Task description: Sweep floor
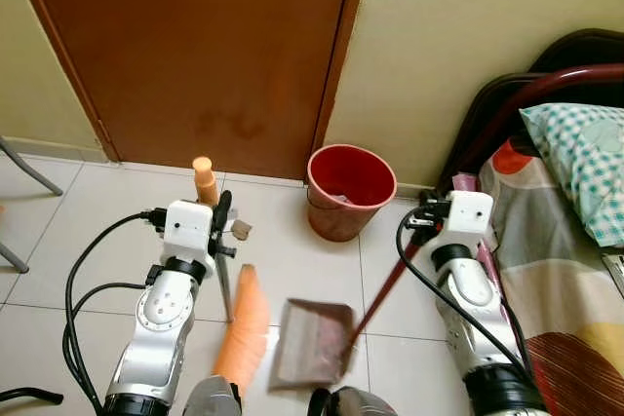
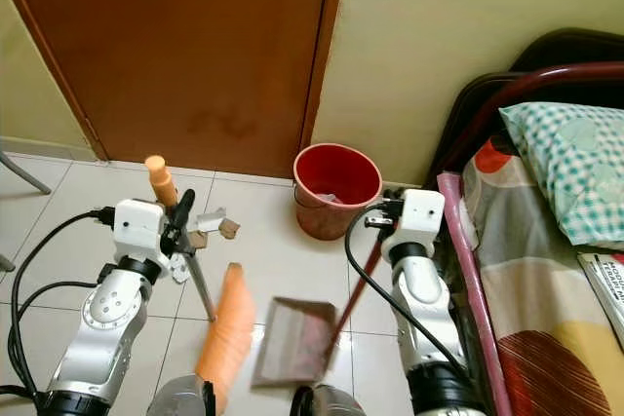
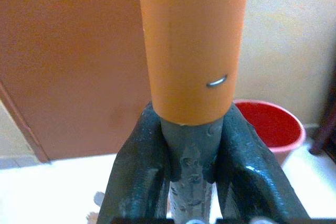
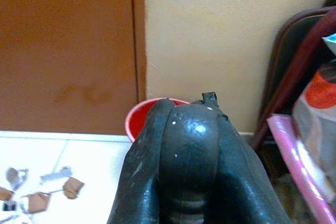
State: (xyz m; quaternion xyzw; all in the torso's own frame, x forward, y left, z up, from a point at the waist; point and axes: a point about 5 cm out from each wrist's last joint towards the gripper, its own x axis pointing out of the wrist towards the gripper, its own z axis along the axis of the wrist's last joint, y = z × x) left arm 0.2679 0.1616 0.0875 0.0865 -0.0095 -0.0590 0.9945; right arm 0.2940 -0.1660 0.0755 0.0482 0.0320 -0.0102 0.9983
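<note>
The room is a corner of pale square floor tiles (image 1: 292,270) with dark grout lines, closed off by a brown wooden door (image 1: 195,46) and a cream wall (image 1: 468,36) beside it. A red bucket (image 1: 349,190) stands on the tiles against the wall, just next to the door frame. On the robot's right a bed (image 2: 546,280) with a dark curved frame, a patterned sheet and a checked pillow (image 2: 575,168) runs along the wall. The left tool (image 1: 220,226) is closed around the grey shaft of a broom (image 1: 241,328), just below its orange handle grip, whose tip rises above the wrist; the broom's orange bristle head rests low on the tiles in front of the robot, blurred. The right tool (image 2: 373,241) is clamped on the dark red handle of a dustpan (image 1: 314,340), which slants down to the brownish pan lying on the floor just beside the broom head. Small brown scraps of litter (image 4: 39,190) lie scattered on the tiles near the door, well apart from the pan. Black cables loop from both silver arms, and a grey chair leg (image 1: 29,170) shows at the far left.
</note>
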